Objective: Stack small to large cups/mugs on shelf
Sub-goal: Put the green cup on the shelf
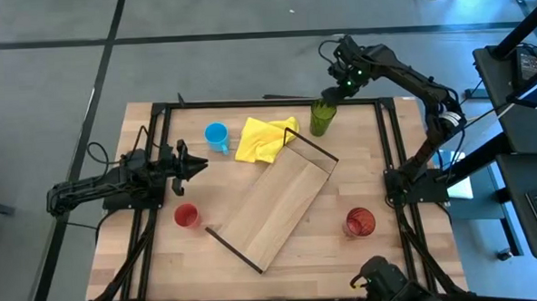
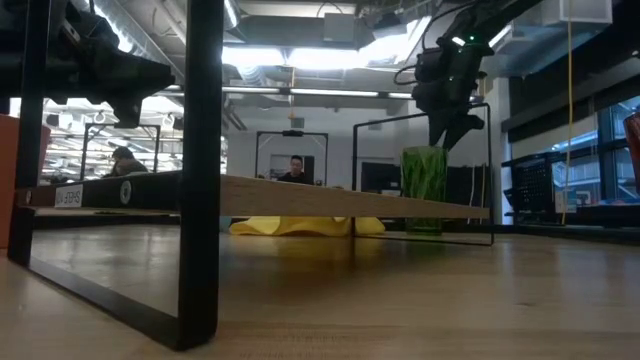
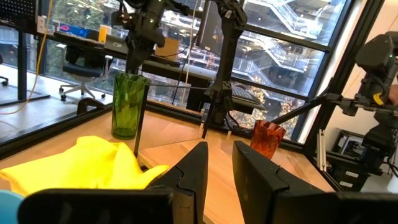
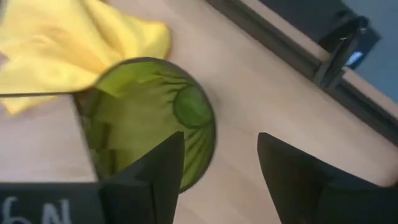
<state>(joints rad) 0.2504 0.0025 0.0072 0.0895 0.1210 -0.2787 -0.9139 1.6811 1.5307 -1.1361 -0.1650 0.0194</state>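
The green tumbler (image 1: 322,119) stands upright on the tabletop near the far edge, at the shelf's far end. My right gripper (image 1: 331,95) hangs just above its rim (image 4: 211,134), pointing down and open, with one finger over the mouth and one outside; it touches nothing. The shelf (image 1: 280,204) stands slantwise mid-table on its black end bars. The blue mug (image 1: 216,135), the small red cup (image 1: 187,215) and the dark red glass (image 1: 360,223) stand apart on the table. My left gripper (image 1: 201,164) waits open near the table's left side, between mug and red cup.
A crumpled yellow cloth (image 1: 263,137) lies between the blue mug and the tumbler, against the shelf's far corner. A black metal frame (image 1: 160,155) runs around the table's edges. Bare tabletop lies along the near edge, on both sides of the shelf.
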